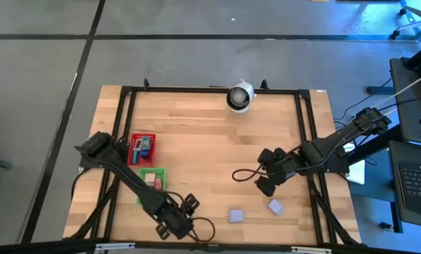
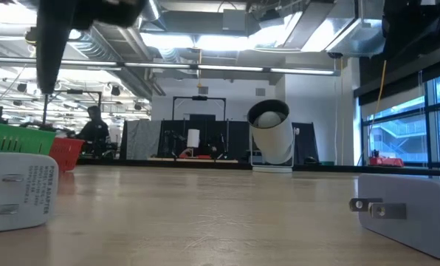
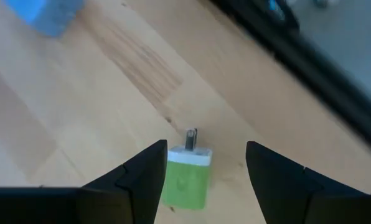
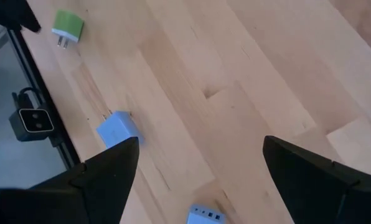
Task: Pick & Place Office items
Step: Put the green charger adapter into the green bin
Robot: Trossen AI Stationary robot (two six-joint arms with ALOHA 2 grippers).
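Left wrist view is the only close look at the green plug [image 3: 187,180]. It's lying on the table [image 3: 79,99] right between the left claw's [image 3: 204,148] fingers, closer to one of them. The claw is spread wider than the plug, so it's released, not gripping. In the high view the plug is hidden under that claw. Further ahead sits a blurry blue piece [image 3: 48,15].

Right wrist view: the right claw [image 4: 200,142] is wide open with nothing in it. One lavender block [image 4: 205,215] lies just under it and another block [image 4: 118,129] is further off.

Low view alone shows a person [image 2: 94,125] way behind the table.
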